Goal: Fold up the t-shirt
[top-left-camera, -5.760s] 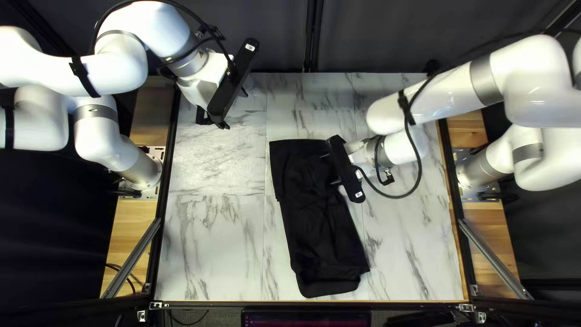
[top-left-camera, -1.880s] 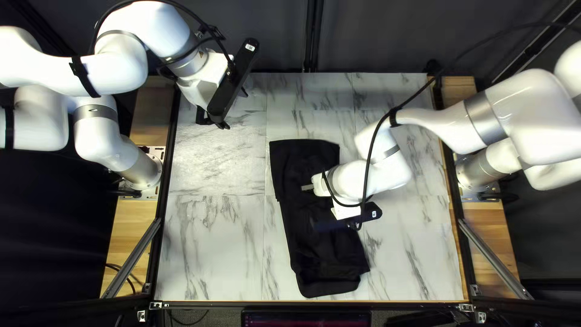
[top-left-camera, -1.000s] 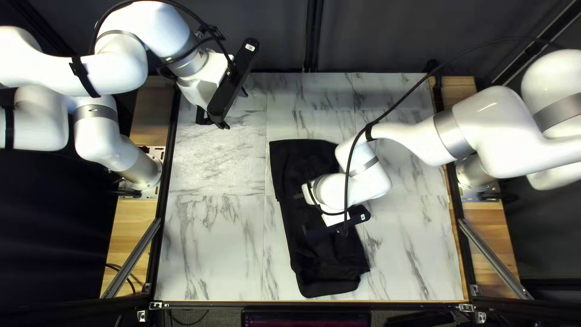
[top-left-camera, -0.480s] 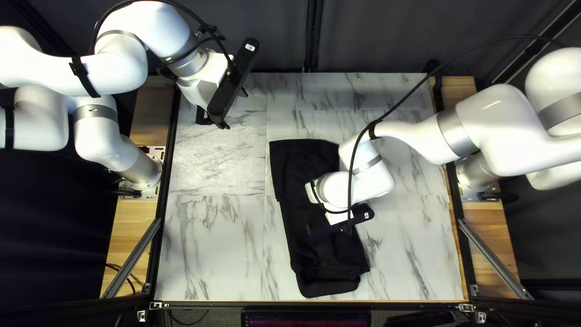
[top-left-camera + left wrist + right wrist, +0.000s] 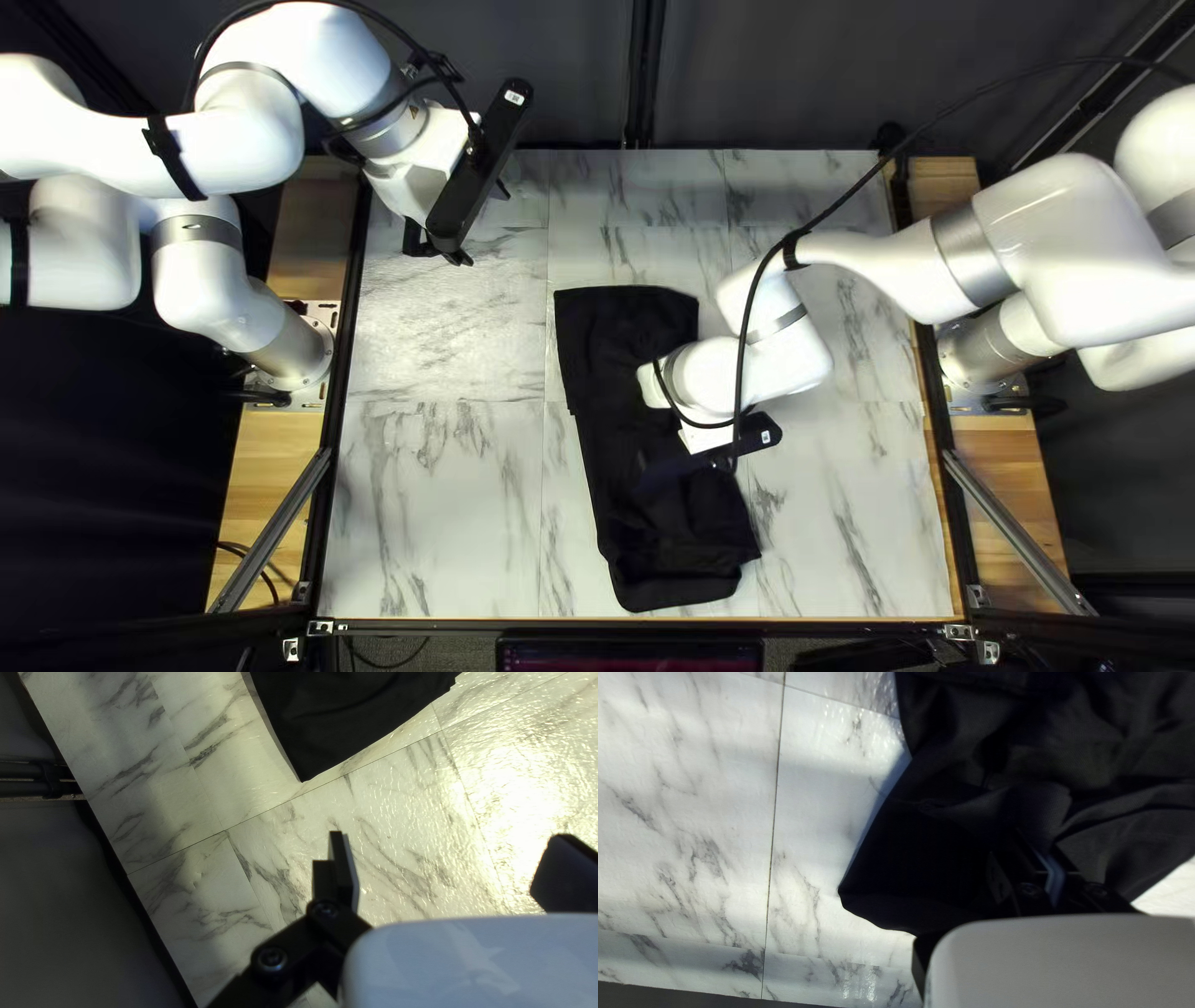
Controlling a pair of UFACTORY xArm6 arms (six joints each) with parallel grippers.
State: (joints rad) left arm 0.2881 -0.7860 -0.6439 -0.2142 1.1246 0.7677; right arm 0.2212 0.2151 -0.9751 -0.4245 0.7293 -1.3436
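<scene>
The black t-shirt (image 5: 610,361) lies as a long narrow strip, slanting from mid-table toward the near edge. My left gripper (image 5: 483,224) is raised over the far left of the table, away from the cloth. In the left wrist view that left gripper (image 5: 451,843) has its fingers wide apart with nothing between them, and one corner of the t-shirt (image 5: 336,722) lies ahead. My right gripper (image 5: 762,436) is over the shirt's right side, its fingertips hidden from above. In the right wrist view the right gripper (image 5: 1034,841) pinches a raised fold of the t-shirt (image 5: 1120,753).
Bare marble-patterned tabletop (image 5: 436,498) extends left of the shirt. My right arm (image 5: 871,268) reaches across the table's right side, its cable looping over the wrist. A dark curtain (image 5: 797,75) hangs behind the far edge.
The right gripper has turned and come nearer the table's near edge; lately it has drifted slightly right and back. The left arm is still, and the shirt's visible outline looks the same.
</scene>
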